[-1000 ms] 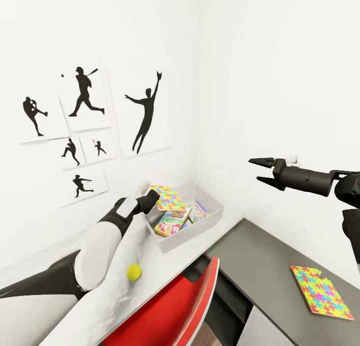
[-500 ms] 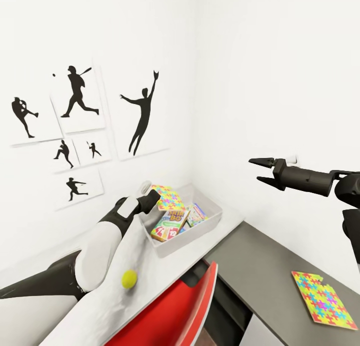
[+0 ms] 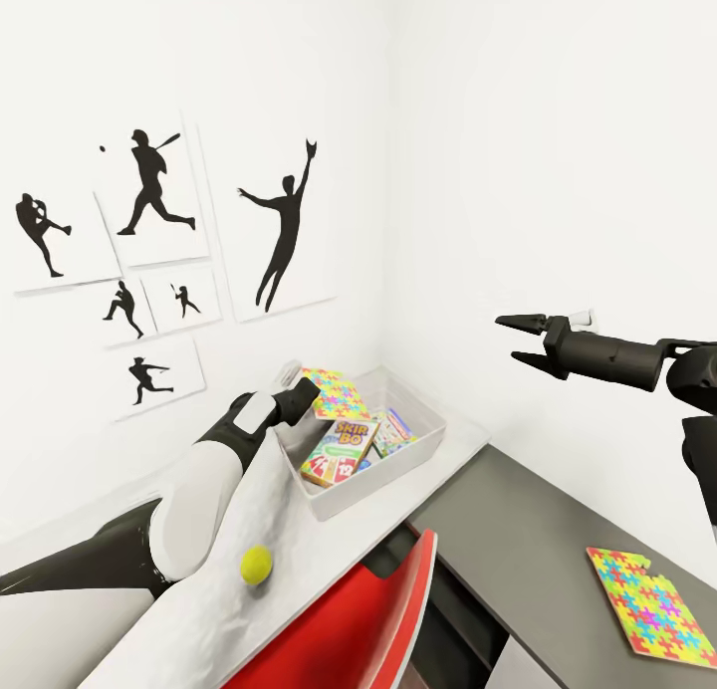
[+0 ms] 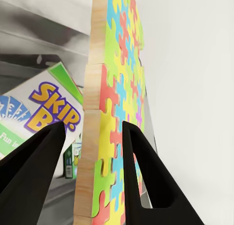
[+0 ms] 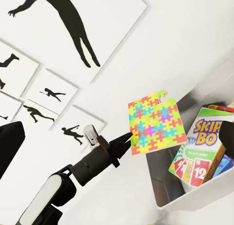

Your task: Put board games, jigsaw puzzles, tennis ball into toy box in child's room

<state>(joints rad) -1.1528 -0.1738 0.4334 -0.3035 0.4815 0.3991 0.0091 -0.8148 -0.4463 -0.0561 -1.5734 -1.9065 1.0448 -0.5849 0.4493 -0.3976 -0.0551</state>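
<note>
One jigsaw puzzle (image 3: 333, 392) stays pinched in my left gripper (image 3: 302, 394) over the toy box (image 3: 418, 447) as my view drifts right, so I'd release now; right gripper (image 3: 519, 339) hangs spread, empty.

Toy box (image 3: 423, 448) on worktop (image 3: 329, 545): board games (image 3: 341, 450) inside, one jigsaw puzzle (image 3: 336, 393) over its rim; tennis ball (image 3: 256, 565) on worktop; second puzzle (image 3: 652, 617) apart

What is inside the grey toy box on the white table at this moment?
In the toy box, a green Skip-Bo board game leans, with other printed boxes beside it. The jigsaw puzzle held by the left gripper covers the far corner, so anything there is hidden.
</note>
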